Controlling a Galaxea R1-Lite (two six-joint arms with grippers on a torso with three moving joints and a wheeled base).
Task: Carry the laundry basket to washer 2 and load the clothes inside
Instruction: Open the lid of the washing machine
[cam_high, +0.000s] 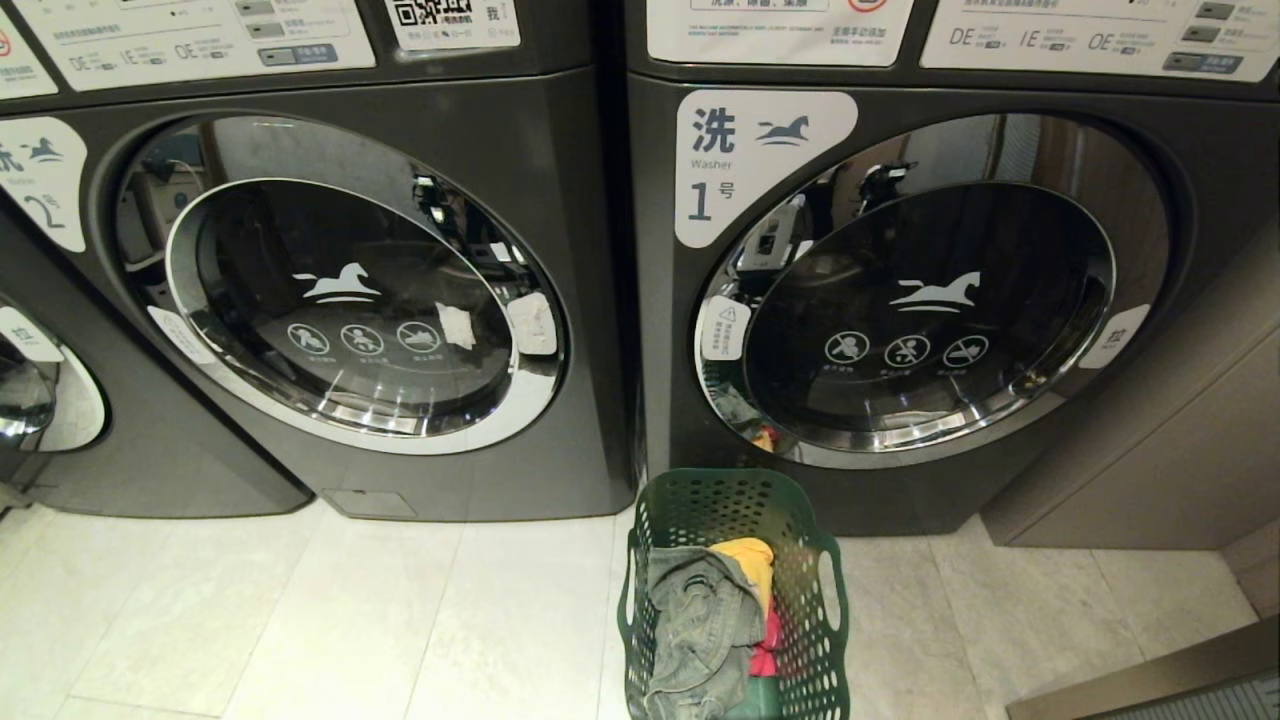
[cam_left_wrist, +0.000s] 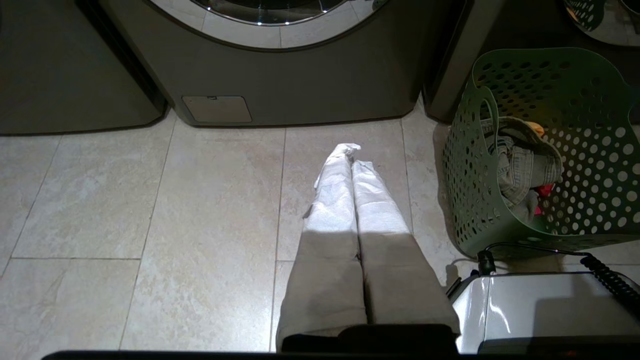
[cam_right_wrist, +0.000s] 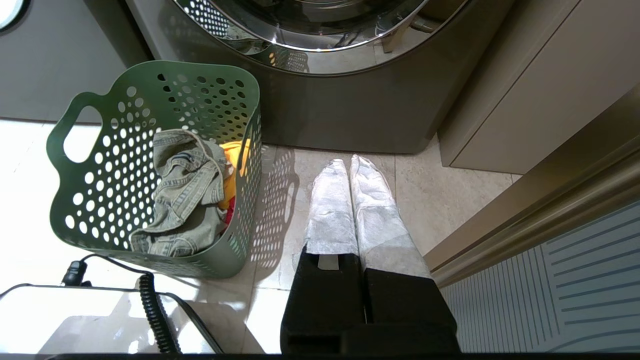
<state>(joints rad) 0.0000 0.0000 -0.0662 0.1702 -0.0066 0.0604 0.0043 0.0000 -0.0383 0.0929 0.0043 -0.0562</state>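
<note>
The dark green laundry basket (cam_high: 812, 545) stands on the tiled floor in front of the washer labelled 1 (cam_high: 1140, 150). In it lie the clothes: grey-green denim trousers (cam_high: 695, 620), a yellow piece (cam_high: 752, 558) and a red piece (cam_high: 766, 645). Washer 2 (cam_high: 560, 180) is to the left, its round door (cam_high: 340, 290) closed. My left gripper (cam_left_wrist: 351, 155) hangs shut and empty over bare tiles left of the basket (cam_left_wrist: 590, 150). On the other side of the basket (cam_right_wrist: 115, 165), my right gripper (cam_right_wrist: 348, 162) is also shut and holds nothing. Neither arm shows in the head view.
A third washer (cam_high: 40, 390) shows partly at the far left. A beige cabinet panel (cam_high: 1150, 450) stands right of washer 1, with a ribbed panel (cam_right_wrist: 575, 280) beside my right gripper. My white base (cam_left_wrist: 540, 310) and a coiled cable (cam_right_wrist: 150, 310) sit just on the near side of the basket.
</note>
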